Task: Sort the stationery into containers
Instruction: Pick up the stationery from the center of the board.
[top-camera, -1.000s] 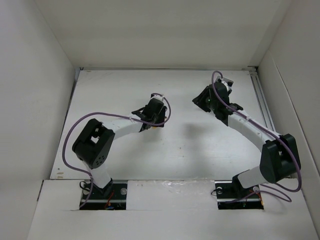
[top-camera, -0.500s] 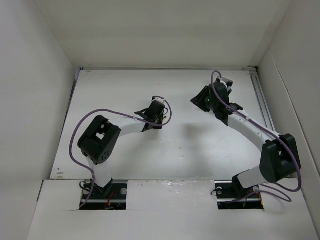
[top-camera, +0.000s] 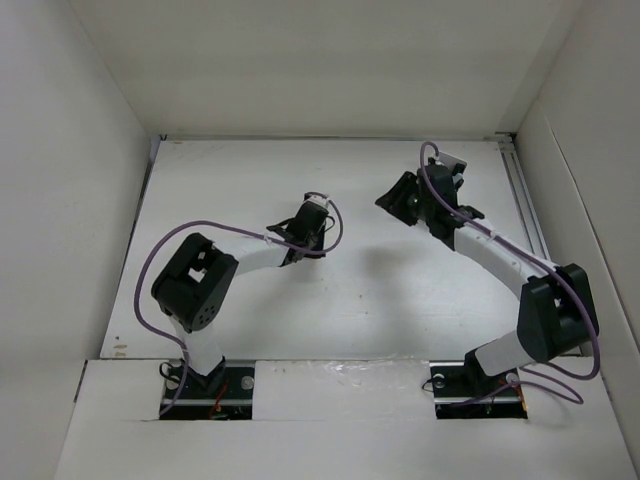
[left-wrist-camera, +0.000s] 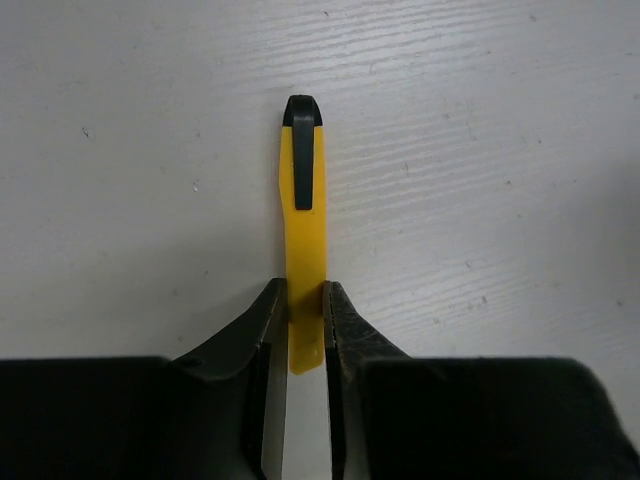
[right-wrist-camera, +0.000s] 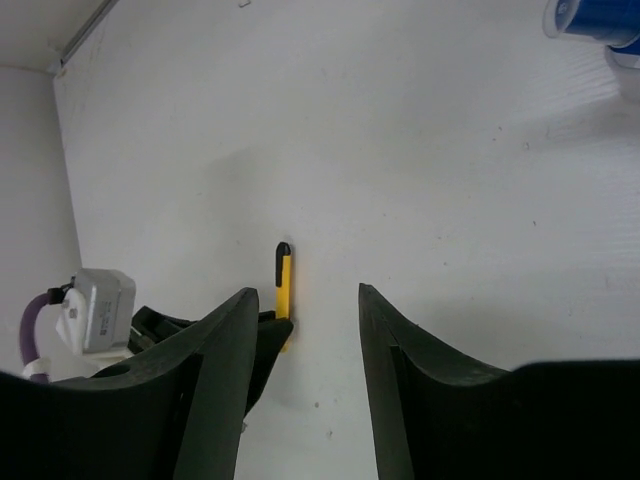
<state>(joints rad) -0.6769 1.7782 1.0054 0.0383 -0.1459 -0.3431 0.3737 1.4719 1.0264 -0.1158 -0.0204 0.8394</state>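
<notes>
On the left side of the top view, the left arm (top-camera: 240, 262) bends in toward the middle of the white table (top-camera: 400, 300). Its tip is down low, because that is where its thing is.

Up close in the left wrist view, the left gripper (left-wrist-camera: 303, 292) is squeezed onto the short yellow stick (left-wrist-camera: 303, 225). One finger presses each side of the stick's bottom end. The rest of the stick points up the frame, with its black clip (left-wrist-camera: 302, 165) at the top. It is held by the end so that the long part sticks out and can slide into a slot. I cannot tell if the stick has left the table or lies flat on it.

Over on the right side of the top view, the right arm (top-camera: 490, 250) reaches in toward the middle too. In the right wrist view, the right gripper (right-wrist-camera: 305, 300) is spread wide with nothing between its fingers. Through the gap you can see the same yellow stick near the middle of the frame. My guess is that this arm waits for its turn.

Way up in the top right corner of that view sits the blue-capped bottle (right-wrist-camera: 598, 20), far from both grippers. It has not been put away yet. The tray does not show in any view, so I cannot say which way the stick must go.
</notes>
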